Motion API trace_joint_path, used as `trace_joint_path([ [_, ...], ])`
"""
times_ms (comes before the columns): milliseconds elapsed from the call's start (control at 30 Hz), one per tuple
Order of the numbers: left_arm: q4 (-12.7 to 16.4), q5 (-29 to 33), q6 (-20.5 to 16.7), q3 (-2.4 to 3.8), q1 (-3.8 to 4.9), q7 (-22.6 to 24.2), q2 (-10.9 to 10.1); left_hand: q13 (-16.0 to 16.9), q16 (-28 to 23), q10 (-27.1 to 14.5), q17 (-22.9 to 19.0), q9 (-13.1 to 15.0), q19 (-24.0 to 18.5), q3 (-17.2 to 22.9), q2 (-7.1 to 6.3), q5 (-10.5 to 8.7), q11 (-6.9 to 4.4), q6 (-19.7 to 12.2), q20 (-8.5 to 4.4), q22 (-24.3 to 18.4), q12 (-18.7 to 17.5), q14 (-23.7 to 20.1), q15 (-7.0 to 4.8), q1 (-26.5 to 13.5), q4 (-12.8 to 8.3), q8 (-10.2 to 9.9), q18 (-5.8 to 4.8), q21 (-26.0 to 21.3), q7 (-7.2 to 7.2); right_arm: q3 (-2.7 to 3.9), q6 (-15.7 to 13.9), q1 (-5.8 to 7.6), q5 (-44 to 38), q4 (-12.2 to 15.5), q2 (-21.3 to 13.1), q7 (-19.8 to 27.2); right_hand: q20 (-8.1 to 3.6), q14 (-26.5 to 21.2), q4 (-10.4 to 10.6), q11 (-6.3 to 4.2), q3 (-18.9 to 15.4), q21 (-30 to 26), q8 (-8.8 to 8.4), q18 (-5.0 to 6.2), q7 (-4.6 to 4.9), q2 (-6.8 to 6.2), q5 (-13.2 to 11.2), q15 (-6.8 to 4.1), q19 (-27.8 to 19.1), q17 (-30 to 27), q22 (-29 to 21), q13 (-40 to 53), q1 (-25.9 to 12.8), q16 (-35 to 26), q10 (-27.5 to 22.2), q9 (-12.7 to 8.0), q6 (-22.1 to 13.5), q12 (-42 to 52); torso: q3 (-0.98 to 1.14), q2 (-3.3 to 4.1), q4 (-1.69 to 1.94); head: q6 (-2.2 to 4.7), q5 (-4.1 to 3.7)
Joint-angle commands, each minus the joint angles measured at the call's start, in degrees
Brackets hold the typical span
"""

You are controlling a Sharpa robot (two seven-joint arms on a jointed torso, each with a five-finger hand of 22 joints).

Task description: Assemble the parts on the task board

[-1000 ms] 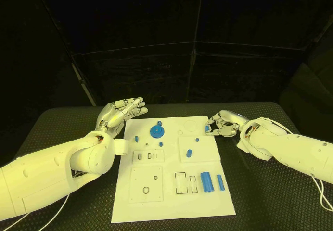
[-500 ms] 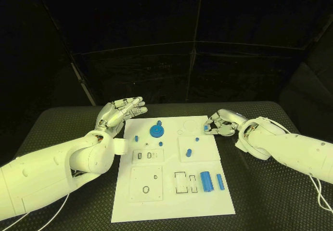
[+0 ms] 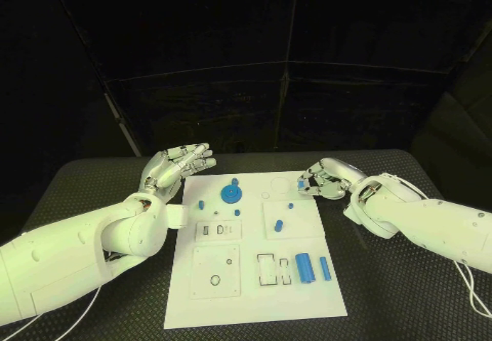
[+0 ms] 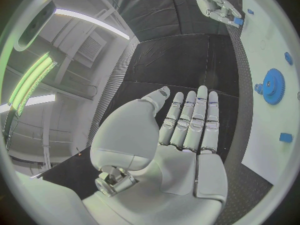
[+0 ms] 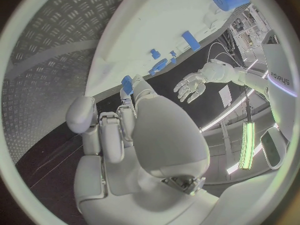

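Right hand [image 3: 326,179] in the head view sits at the board's [image 3: 257,284] far right corner, fingers curled, pinching a small blue part [image 3: 303,185] just over the board's edge. Left hand [image 3: 180,165] hovers off the far left corner, palm up, fingers close together and holding nothing. On the board a blue gear [image 3: 232,192] lies at the far middle, with small blue pegs [image 3: 237,212] near it. A blue cylinder [image 3: 304,266] and a slimmer blue bar [image 3: 325,268] lie side by side at the near right.

From the left wrist, the left hand [image 4: 178,130] lies flat and open, fingers straight and close together, over black table [image 4: 169,60] beside the board [image 4: 265,135]. The gear [image 4: 273,86] rests on the board, and the right hand [image 4: 215,2] shows far off with the part [image 4: 239,21] at its fingertips.

From the right wrist, the right hand [image 5: 134,135] grips the part [image 5: 127,84] between its fingertips, beside the board [image 5: 162,20]. The left hand [image 5: 194,85] shows beyond, open.
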Motion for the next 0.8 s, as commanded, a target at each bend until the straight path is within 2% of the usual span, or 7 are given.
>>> trace_joint_path([
  [33,-0.1,-0.1,0.8,0.05,0.08,0.3,0.0,-0.1,-0.4,0.2,-0.1,-0.1,0.4,0.3,-0.14,0.03,0.10,0.4,0.10,-0.1,-0.4,0.5,0.02,-0.7,0.1,-0.2,0.74,0.1,1.48,0.03,-3.1,0.13,-0.7,3.5,-0.1,-5.1,-0.19,5.1,-0.1,-1.82,0.4,0.3,0.23,-0.57,-1.19,1.70,0.6,-0.34,0.1,11.2,-0.1,1.0,1.2,0.3,1.6,0.3,1.5,-0.1,-0.01,-0.05,0.06,-0.15,0.52],
  [233,-0.4,-0.1,0.8,0.04,0.08,0.4,0.1,-0.1,-0.4,0.3,-0.1,0.0,0.5,0.4,-0.10,0.04,0.07,0.5,0.10,-0.1,-0.5,0.6,0.01,-0.8,0.1,-0.2,0.75,0.1,1.40,0.02,-2.7,0.14,-2.8,10.1,1.5,-11.9,-0.28,5.1,0.0,-1.81,0.5,0.2,0.16,-0.55,-1.14,1.42,1.1,-0.37,0.1,10.8,-0.3,0.7,0.6,0.1,1.4,0.3,1.4,-0.4,-0.04,0.05,0.19,-0.33,1.72],
  [400,-0.5,-0.1,0.9,0.04,0.09,0.3,0.2,-0.1,-0.4,0.3,-0.1,0.0,0.5,0.4,-0.09,0.04,0.06,0.5,0.09,-0.1,-0.5,0.7,0.01,-0.8,0.2,-0.2,0.75,0.1,1.40,0.00,-2.2,0.13,-5.3,13.6,4.3,-15.7,-0.31,5.0,0.1,-1.81,0.4,0.1,0.12,-0.54,-1.13,1.05,1.1,-0.38,0.0,10.6,-0.4,0.6,0.1,0.1,1.4,0.2,1.4,-0.5,-0.02,0.08,0.17,-0.54,2.49],
  [633,-0.7,0.3,1.1,0.04,0.11,0.1,0.4,0.0,-0.5,0.4,-0.1,0.0,0.5,0.4,-0.09,0.04,0.04,0.6,0.09,-0.1,-0.5,0.7,-0.01,-0.8,0.2,-0.2,0.75,0.1,1.36,-0.01,0.0,-0.28,-8.3,14.3,8.4,-18.4,-0.32,5.0,0.1,-1.81,0.3,0.0,0.09,-0.51,-1.13,0.77,0.9,-0.38,-0.1,10.5,-0.6,0.4,-0.2,0.0,1.3,0.2,1.4,-0.7,-0.16,0.06,0.06,-0.92,2.96],
  [800,-0.8,0.7,1.3,0.04,0.13,0.0,0.6,0.0,-0.5,0.4,-0.1,0.0,0.5,0.4,-0.09,0.03,0.03,0.6,0.09,-0.2,-0.5,0.7,-0.01,-0.8,0.2,-0.2,0.75,0.1,1.35,0.00,1.5,-1.15,-10.2,13.6,11.4,-19.2,-0.32,5.0,0.1,-1.80,0.3,0.0,0.06,-0.49,-1.12,0.68,0.9,-0.38,-0.1,10.5,-0.7,0.4,-0.3,0.0,1.2,0.2,1.3,-0.8,-0.13,0.09,0.14,-1.23,3.44],
])
